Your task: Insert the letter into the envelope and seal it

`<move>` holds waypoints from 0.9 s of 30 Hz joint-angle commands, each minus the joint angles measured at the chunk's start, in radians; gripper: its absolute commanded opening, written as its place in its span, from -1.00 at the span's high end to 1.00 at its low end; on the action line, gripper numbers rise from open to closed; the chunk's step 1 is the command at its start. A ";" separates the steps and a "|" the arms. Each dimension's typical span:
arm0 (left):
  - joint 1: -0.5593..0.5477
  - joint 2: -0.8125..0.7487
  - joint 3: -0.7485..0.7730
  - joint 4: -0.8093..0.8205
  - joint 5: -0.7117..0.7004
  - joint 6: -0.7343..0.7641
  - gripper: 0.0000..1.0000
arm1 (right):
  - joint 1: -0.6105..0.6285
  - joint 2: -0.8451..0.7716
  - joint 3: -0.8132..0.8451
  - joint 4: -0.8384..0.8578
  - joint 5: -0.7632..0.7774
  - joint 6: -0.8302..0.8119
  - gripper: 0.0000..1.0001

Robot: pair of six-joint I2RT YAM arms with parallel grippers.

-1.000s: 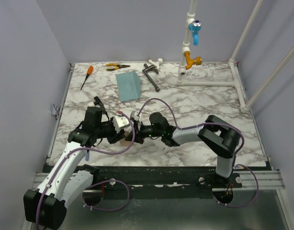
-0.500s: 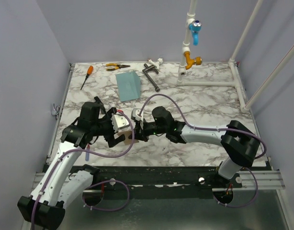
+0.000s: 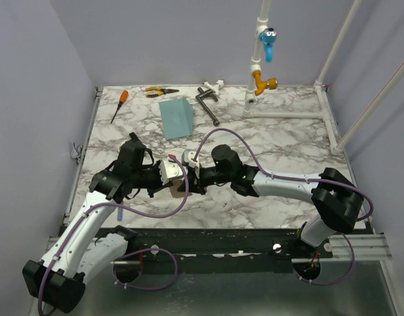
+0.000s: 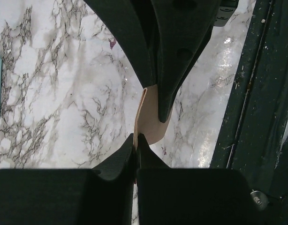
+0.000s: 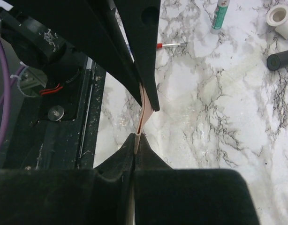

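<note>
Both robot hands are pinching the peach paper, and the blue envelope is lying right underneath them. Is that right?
Not quite. The left gripper and right gripper both pinch the letter, but the envelope is not underneath: it lies farther back on the table, near the pliers. The top external view shows this.

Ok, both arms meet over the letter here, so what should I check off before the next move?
1. Left gripper shut on the letter: ok.
2. Right gripper shut on the letter: ok.
3. Letter flat between them: not ok, it curves.
4. Envelope lying apart from both grippers: ok.
5. Envelope flap open: cannot tell.
</note>
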 commanded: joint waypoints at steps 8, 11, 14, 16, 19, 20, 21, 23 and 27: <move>-0.002 -0.023 -0.019 0.019 0.075 -0.036 1.00 | 0.008 -0.035 0.007 0.001 -0.007 -0.007 0.99; -0.002 -0.031 -0.028 0.026 0.076 -0.052 1.00 | 0.007 -0.021 -0.014 0.031 0.034 0.006 0.52; -0.002 -0.035 -0.038 0.034 0.086 -0.053 1.00 | 0.007 -0.003 -0.030 0.072 0.029 0.034 0.15; -0.002 -0.036 -0.039 0.040 0.096 -0.058 1.00 | 0.007 0.007 -0.032 0.093 0.020 0.054 0.22; -0.002 -0.037 -0.036 0.047 0.101 -0.071 1.00 | 0.007 0.014 -0.034 0.112 0.014 0.068 0.77; -0.002 -0.037 -0.032 0.049 0.104 -0.075 1.00 | 0.007 0.015 -0.034 0.111 0.016 0.068 0.93; -0.002 -0.038 -0.031 0.050 0.107 -0.080 1.00 | 0.006 0.015 -0.031 0.106 0.023 0.067 0.98; -0.002 -0.037 -0.027 0.060 0.109 -0.097 1.00 | 0.006 0.015 -0.026 0.088 0.048 0.070 0.99; -0.002 -0.017 -0.012 0.095 0.033 -0.153 -0.02 | -0.017 -0.008 -0.038 0.077 0.133 0.116 0.99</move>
